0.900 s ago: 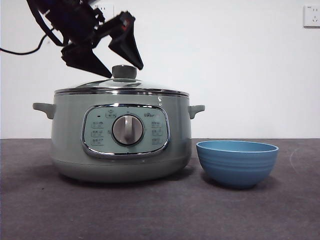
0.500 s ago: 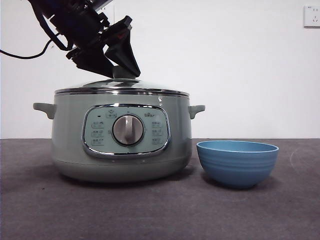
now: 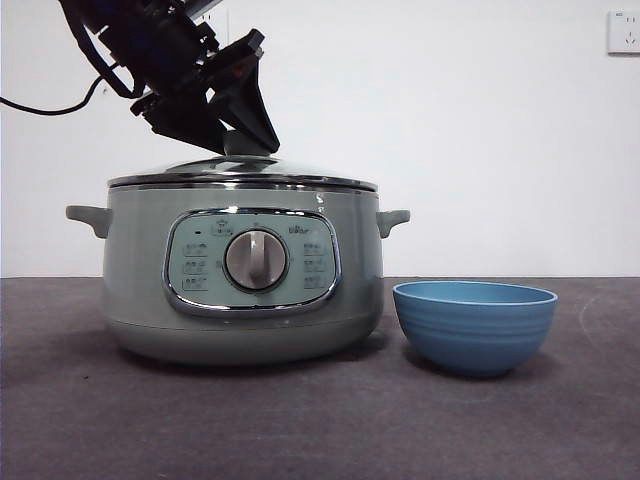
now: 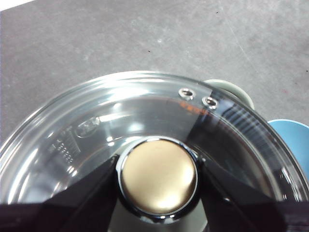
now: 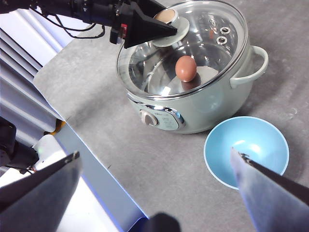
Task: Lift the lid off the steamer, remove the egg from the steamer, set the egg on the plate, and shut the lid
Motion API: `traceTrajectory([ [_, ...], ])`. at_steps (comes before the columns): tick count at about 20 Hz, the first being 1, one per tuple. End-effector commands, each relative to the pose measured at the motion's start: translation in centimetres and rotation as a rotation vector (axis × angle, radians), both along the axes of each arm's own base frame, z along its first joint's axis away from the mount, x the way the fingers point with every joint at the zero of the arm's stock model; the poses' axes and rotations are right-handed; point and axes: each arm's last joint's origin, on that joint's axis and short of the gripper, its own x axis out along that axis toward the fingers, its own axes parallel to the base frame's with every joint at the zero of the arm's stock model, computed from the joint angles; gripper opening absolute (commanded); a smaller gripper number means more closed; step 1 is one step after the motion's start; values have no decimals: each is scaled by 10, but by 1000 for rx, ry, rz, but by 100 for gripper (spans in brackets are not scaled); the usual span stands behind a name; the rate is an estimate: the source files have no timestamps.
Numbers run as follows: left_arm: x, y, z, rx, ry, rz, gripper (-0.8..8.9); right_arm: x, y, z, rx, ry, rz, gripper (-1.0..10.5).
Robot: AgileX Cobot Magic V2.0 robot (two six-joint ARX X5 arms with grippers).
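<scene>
grey worktop (image 3: 320, 420) under a white wall carries the steamer (image 3: 245, 270), its lid (image 3: 243, 172) on and the egg (image 5: 186, 68) inside. since a second ago the left gripper (image 4: 158, 175) has dropped and now pinches the knob (image 4: 158, 176), ready to lift. right gripper (image 5: 154, 169) waits spread short of the blue bowl (image 3: 474, 325).

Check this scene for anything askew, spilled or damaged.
Nothing stands out. The lid sits level on the steamer, the egg looks whole inside, and the blue bowl stands upright beside it. The left gripper grips the lid's knob.

The front view looks level across the desk (image 3: 320, 420); the right wrist view looks down from afar; both share the steamer (image 3: 240, 270).
</scene>
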Motion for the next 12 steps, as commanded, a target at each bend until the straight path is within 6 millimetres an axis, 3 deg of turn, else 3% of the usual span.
traceTrajectory([
  [1, -9, 4, 25, -56, -91, 5, -9, 0, 0, 1, 3, -3, -3, 536],
  [7, -39, 18, 64, -109, -200, 9, -9, 7, 1, 4, 17, -53, -7, 536],
  [12, -99, 46, 110, -148, -297, 27, -9, 42, 20, -1, 64, -46, 1, 536],
])
